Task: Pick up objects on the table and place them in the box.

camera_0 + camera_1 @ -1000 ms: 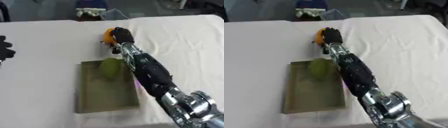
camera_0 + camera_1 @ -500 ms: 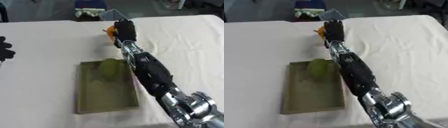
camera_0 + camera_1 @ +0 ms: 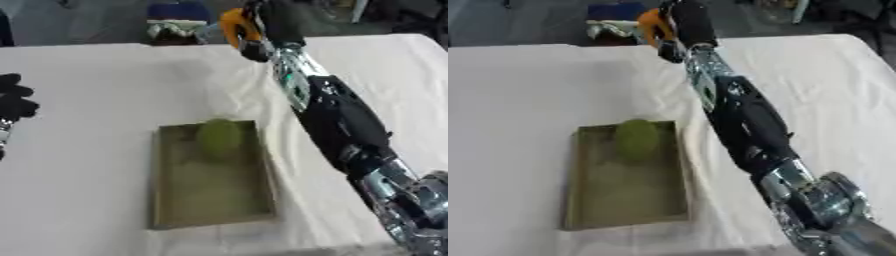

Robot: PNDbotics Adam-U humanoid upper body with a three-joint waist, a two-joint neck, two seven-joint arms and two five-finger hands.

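My right hand (image 3: 273,20) is stretched far out over the back of the table, its fingers curled round an orange object (image 3: 232,26) that it holds raised above the cloth. A shallow olive box (image 3: 210,177) lies flat in the middle of the table. Inside it, at its far end, rests a green rounded fruit (image 3: 219,137). My left hand (image 3: 13,100) shows at the left edge, dark, idle and relaxed, well away from the box.
A white cloth (image 3: 96,85) covers the table. Beyond its far edge stands a blue and white object (image 3: 175,22). My right forearm (image 3: 337,120) crosses the table diagonally to the right of the box.
My right hand has risen and moved toward the table's far edge, carrying the orange object up off the cloth. The box and green fruit have stayed put.
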